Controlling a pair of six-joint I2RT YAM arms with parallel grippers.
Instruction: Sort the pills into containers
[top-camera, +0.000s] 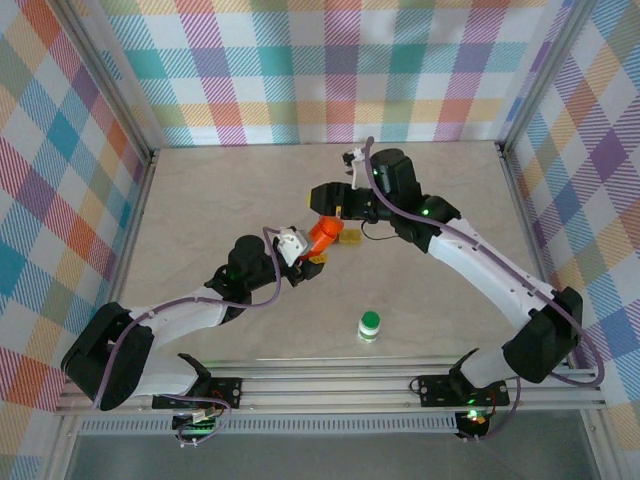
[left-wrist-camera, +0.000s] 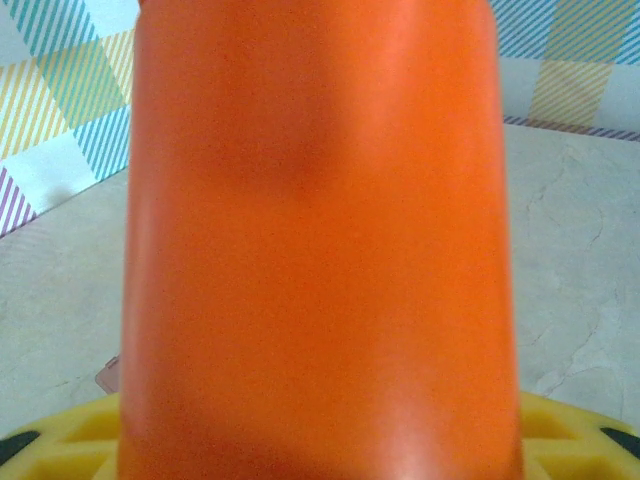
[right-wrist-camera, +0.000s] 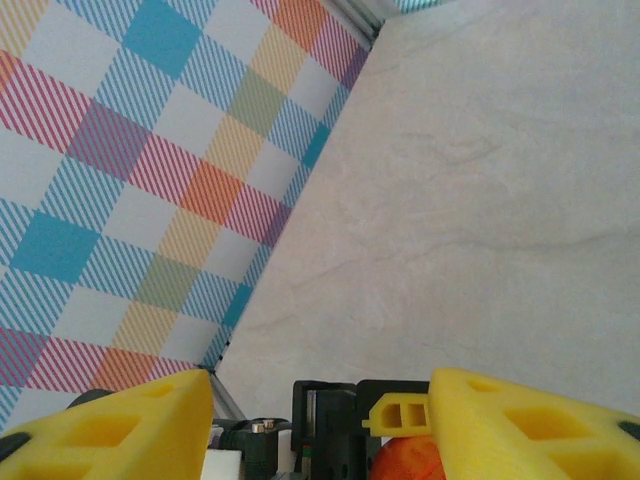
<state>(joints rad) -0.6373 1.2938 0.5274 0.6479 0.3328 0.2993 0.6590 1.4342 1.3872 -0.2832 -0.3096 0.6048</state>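
The left claw (top-camera: 314, 256) grips a smooth orange plastic cylindrical bottle (top-camera: 323, 235), long axis slanting from it toward the right claw (top-camera: 342, 228). Whether that claw clamps the ribbed end (right-wrist-camera: 405, 460), I cannot tell.

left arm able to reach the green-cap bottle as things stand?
Probably not yet: the left gripper is clamped on the orange bottle, so it would have to let go first. Otherwise the way looks free; the green-cap bottle stands alone on the table, toward the near edge.

text: none legible | labels: none legible | numbers: none legible
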